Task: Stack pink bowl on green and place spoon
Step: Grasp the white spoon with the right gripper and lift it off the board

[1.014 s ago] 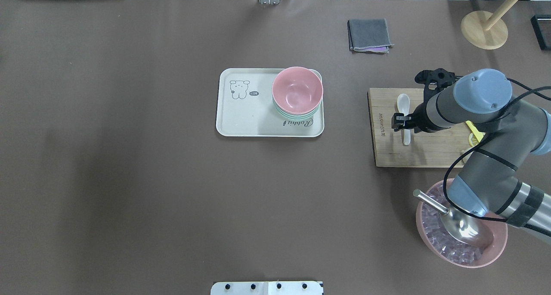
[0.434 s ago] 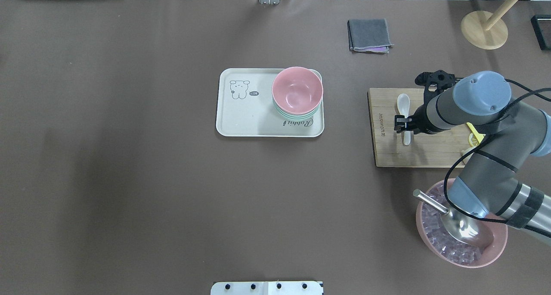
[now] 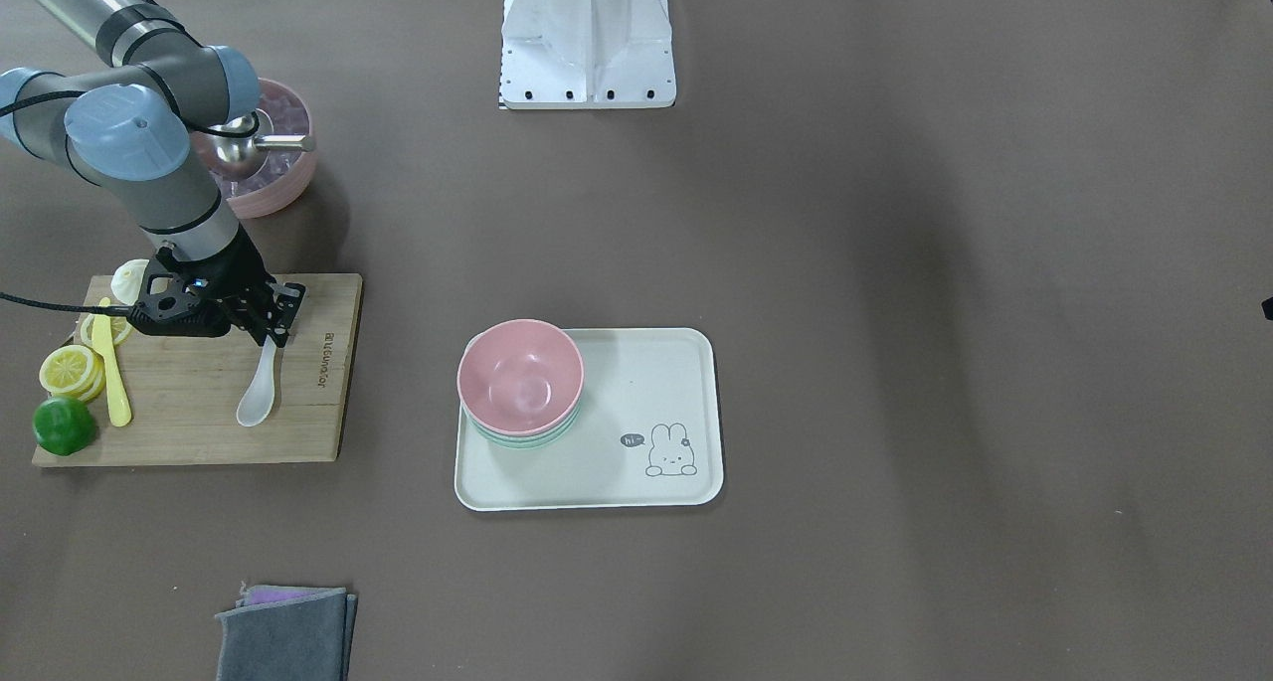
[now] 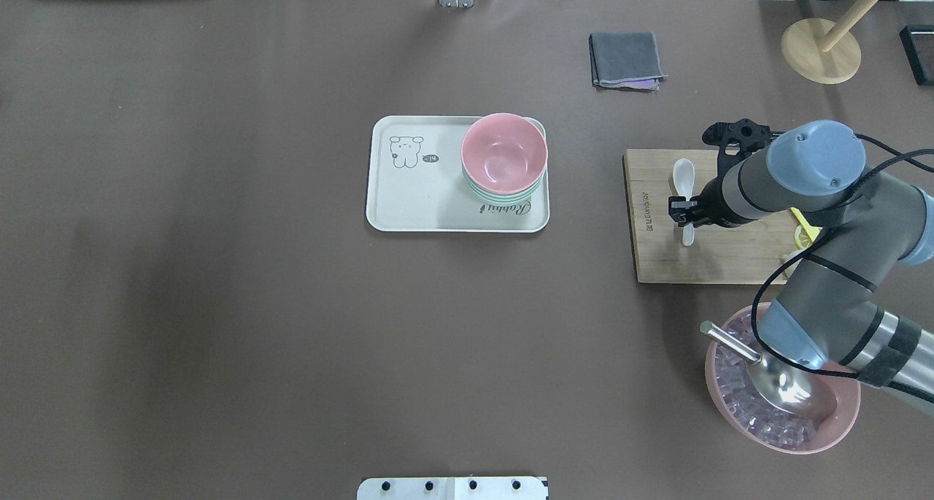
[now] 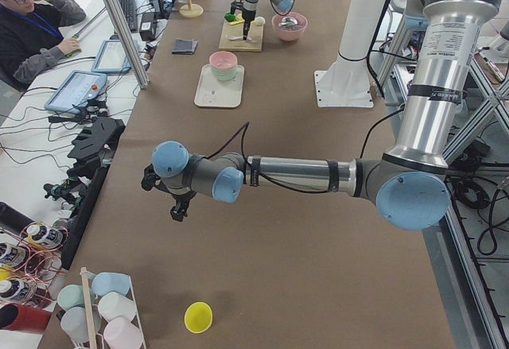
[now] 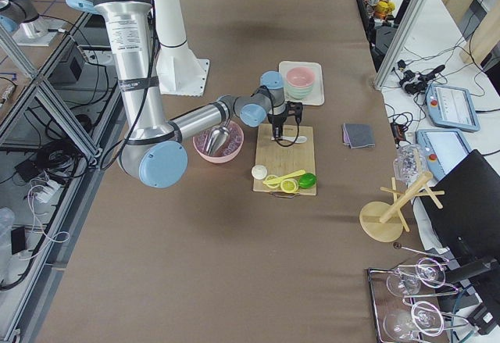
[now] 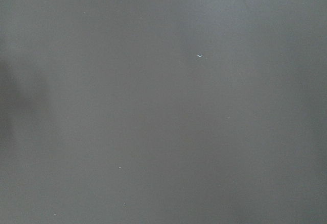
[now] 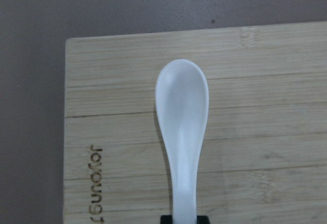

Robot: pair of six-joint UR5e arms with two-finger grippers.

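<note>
The pink bowl [image 4: 503, 153] sits nested on the green bowl [image 4: 481, 192] at the right end of the cream tray [image 4: 423, 201]. The white spoon [image 4: 684, 175] lies on the wooden cutting board [image 4: 730, 259], bowl end away from the robot. My right gripper [image 4: 684, 214] is down over the spoon's handle, with black fingertips close on both sides of it in the right wrist view, where the spoon [image 8: 182, 112] fills the middle. My left gripper [image 5: 181, 206] shows only in the exterior left view, far from the tray; I cannot tell its state.
A pink basin of ice with a metal scoop [image 4: 781, 405] stands near the right arm. Lemon slices, a yellow knife [image 3: 111, 378] and a lime [image 3: 64, 425] share the board. A grey cloth [image 4: 626, 60] and a wooden stand [image 4: 821, 51] are at the far side.
My right gripper has closed further around the spoon's handle. The spoon, bowls and tray have not moved.
</note>
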